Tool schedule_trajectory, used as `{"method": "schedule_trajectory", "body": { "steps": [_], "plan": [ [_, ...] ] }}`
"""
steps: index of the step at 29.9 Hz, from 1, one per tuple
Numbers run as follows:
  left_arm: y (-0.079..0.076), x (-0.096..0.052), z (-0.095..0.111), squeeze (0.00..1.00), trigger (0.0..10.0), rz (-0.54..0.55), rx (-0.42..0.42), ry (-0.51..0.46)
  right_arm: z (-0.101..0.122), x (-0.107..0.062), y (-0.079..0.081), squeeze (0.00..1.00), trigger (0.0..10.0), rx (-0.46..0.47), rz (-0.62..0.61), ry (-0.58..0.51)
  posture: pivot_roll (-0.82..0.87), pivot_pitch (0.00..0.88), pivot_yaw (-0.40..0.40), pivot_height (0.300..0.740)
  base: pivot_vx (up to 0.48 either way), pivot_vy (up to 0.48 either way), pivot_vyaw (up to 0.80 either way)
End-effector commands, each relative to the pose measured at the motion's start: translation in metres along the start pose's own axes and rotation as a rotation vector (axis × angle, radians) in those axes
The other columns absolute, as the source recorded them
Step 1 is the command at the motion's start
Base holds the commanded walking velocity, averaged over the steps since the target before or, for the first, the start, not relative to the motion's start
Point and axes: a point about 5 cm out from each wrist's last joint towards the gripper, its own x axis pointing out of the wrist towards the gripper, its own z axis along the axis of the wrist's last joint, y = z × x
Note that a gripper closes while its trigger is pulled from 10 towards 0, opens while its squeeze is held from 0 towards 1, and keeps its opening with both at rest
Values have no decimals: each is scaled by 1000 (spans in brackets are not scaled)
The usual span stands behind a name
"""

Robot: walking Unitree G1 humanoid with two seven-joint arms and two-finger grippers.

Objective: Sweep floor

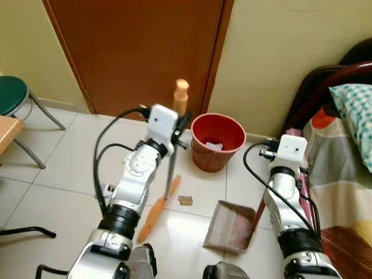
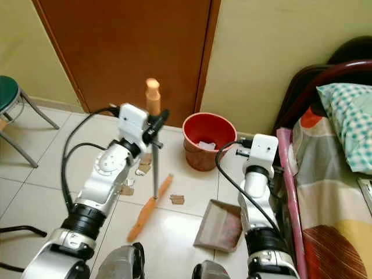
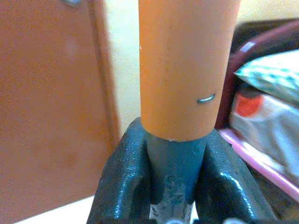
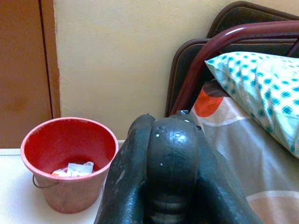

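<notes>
The dustpan point(image 1: 228, 226) handle is hidden behind the right arm; the bed point(image 2: 337, 192) is cut off.

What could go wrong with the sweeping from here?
The left gripper grips the broom high on its handle, so the orange head may skid past the cardboard scrap rather than push it. The scrap lies short of the dustpan and could miss it. A wide swing might tip the red bucket.
</notes>
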Motion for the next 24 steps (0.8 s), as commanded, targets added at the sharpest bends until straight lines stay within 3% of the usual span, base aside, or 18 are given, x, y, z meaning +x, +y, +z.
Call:
{"method": "schedule_trajectory", "body": {
  "steps": [1, 6, 12, 17, 19, 23, 24],
  "plan": [
    [-19, 1, -8, 0, 10000, -81, -37, 16, 5, 2, 2, 0, 10000, -14, -7, -24, -4, 87, -24, 740, 0, 0, 0],
    [-34, 4, 1, 0, 10000, -141, -78, -24, 2, 1, 3, 0, 10000, -37, -7, -23, -4, 91, -24, 740, 0, 0, 0],
    [-37, 7, 26, 0, 10000, -141, -154, -113, 0, 1, 10, 0, 10000, -57, 28, -6, 8, 100, -32, 740, 0, 0, 0],
    [-33, 7, 38, 0, 10000, -109, -222, -156, -1, 1, 19, 0, 10000, -60, 67, 7, 34, 96, -40, 740, 0, 0, 0],
    [-24, 5, 44, 0, 10000, -58, -249, -167, 0, 1, 30, 0, 10000, -48, 102, 13, 76, 107, -31, 740, 0, 0, 0],
    [-17, 2, 41, 0, 10000, -7, -222, -156, -2, 1, 38, 0, 10000, -42, 135, 31, 153, 111, -51, 740, 0, 0, 0],
    [-14, 3, 41, 0, 10000, 32, -221, -160, -3, 1, 41, 0, 10000, -45, 163, 39, 180, 112, -87, 740, 0, 0, 0]
  ]
}}
